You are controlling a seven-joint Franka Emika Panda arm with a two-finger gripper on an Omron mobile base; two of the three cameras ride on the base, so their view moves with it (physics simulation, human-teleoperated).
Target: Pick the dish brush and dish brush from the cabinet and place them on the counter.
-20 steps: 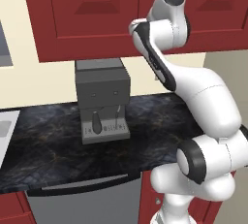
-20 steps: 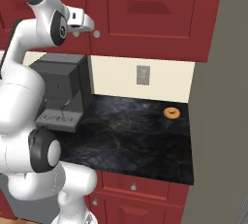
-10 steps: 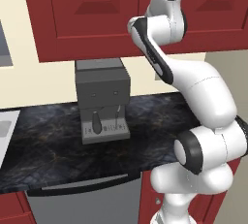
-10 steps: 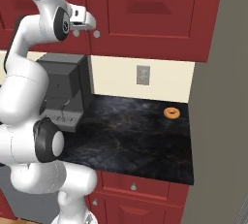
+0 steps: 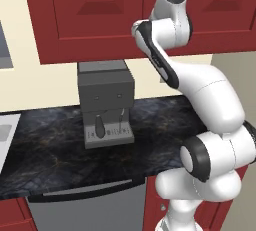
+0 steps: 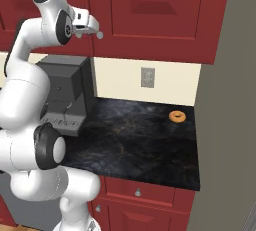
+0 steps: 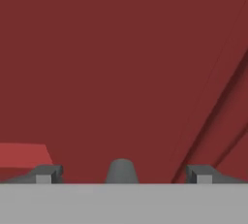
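Gripper (image 7: 121, 173): raised to the cabinet (image 6: 150, 15), close against a closed door; jaws spread wide, nothing gripped between them.
Knob (image 7: 121, 170): a grey round knob sits between the two fingertips (image 7: 46, 173), not pinched.
Cabinet doors: shut in both base views, so the dish brushes cannot be seen.
Counter (image 6: 145, 140): black veined top below the cabinet.
Coffee machine (image 5: 105, 102): dark grey, on the counter's left part, against the wall.
Doughnut (image 6: 176, 116): small, orange-brown, far right on the counter.
Wall outlet (image 6: 147, 77): above the counter, right of the machine.
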